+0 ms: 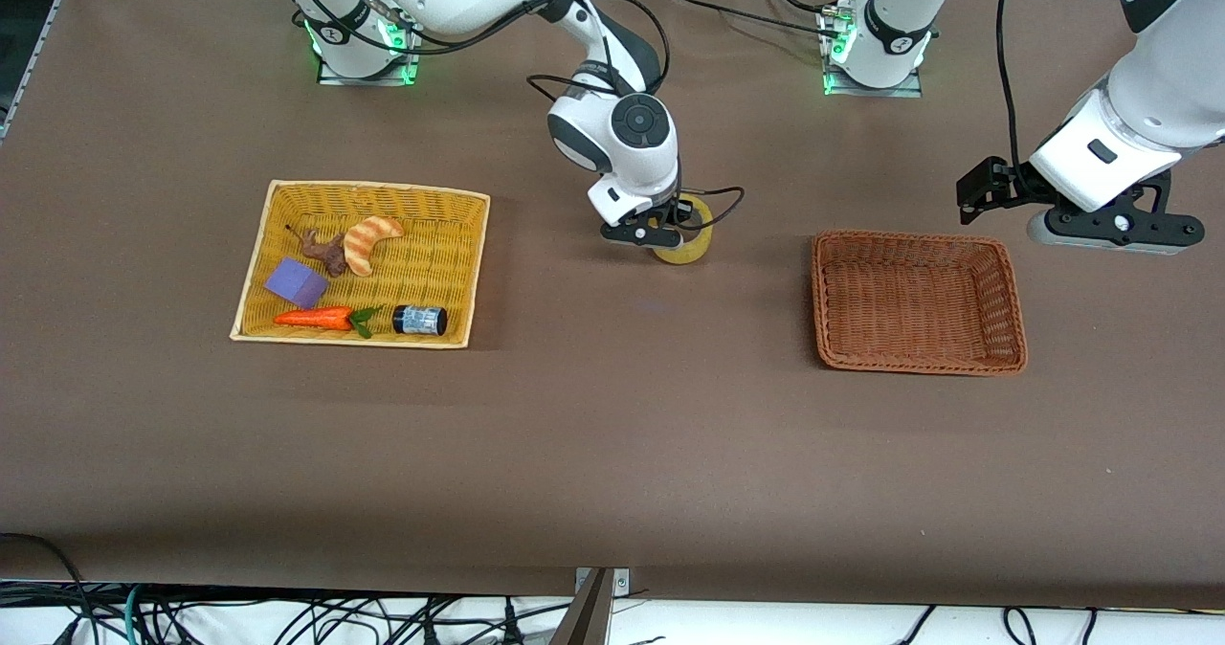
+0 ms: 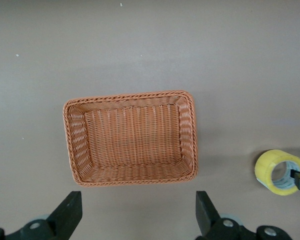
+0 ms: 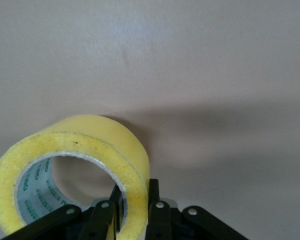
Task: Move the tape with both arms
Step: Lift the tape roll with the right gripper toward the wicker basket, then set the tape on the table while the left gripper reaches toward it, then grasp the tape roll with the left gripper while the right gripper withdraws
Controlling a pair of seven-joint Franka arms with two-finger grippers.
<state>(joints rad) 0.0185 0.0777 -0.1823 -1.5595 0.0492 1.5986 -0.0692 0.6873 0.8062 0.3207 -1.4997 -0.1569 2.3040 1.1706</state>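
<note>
The tape point(image 1: 685, 241) is a yellowish ring with a grey core, its hole facing up, at mid-table between the two baskets. My right gripper point(image 1: 663, 233) is shut on its wall. In the right wrist view one finger sits inside the tape point(image 3: 75, 150) and the other outside, right gripper point(image 3: 135, 197) pinching the ring. The tape point(image 2: 280, 171) also shows at the edge of the left wrist view. My left gripper point(image 1: 1101, 229) hangs open by the brown basket point(image 1: 1005, 281), toward the left arm's end; in its wrist view the left gripper point(image 2: 138, 212) holds nothing.
A yellow basket point(image 1: 278, 210) toward the right arm's end holds a croissant point(image 1: 369, 240), a purple block point(image 1: 297, 282), a carrot point(image 1: 316, 318), a brown figure point(image 1: 323, 250) and a small dark jar point(image 1: 420, 320). The brown basket point(image 2: 192, 130) has nothing in it.
</note>
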